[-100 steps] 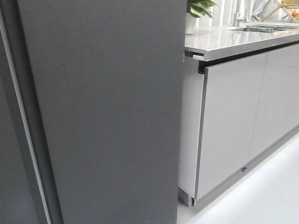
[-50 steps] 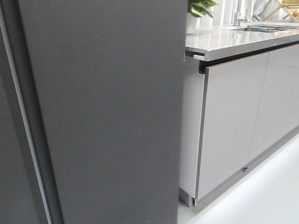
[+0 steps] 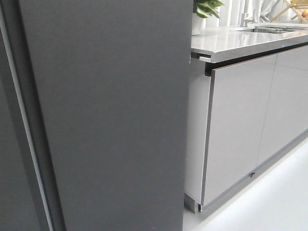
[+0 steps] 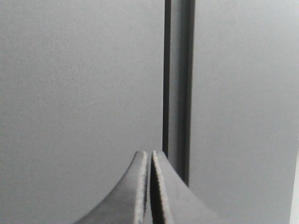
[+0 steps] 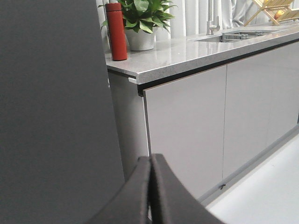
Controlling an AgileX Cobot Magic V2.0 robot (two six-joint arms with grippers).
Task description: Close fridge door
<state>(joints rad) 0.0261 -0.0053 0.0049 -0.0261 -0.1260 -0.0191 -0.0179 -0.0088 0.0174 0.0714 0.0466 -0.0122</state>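
A: Fridge door, tall matte dark-grey flat panel, fills the left and centre of the front view. Its left edge meets a thin pale seam; right edge stands just beside the light-grey glossy cabinet doors.

B: Room?

A: Pale floor lies bare to the right.

B: Grippers?

A: Left gripper pressed closed, empty, near the panel's dark gap. Right gripper closed, empty, beside the door edge.

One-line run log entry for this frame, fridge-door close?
task: close fridge door | matte dark-grey fridge door: fills front view, inner lining hidden | left gripper: shut, at seam | right gripper: shut, empty
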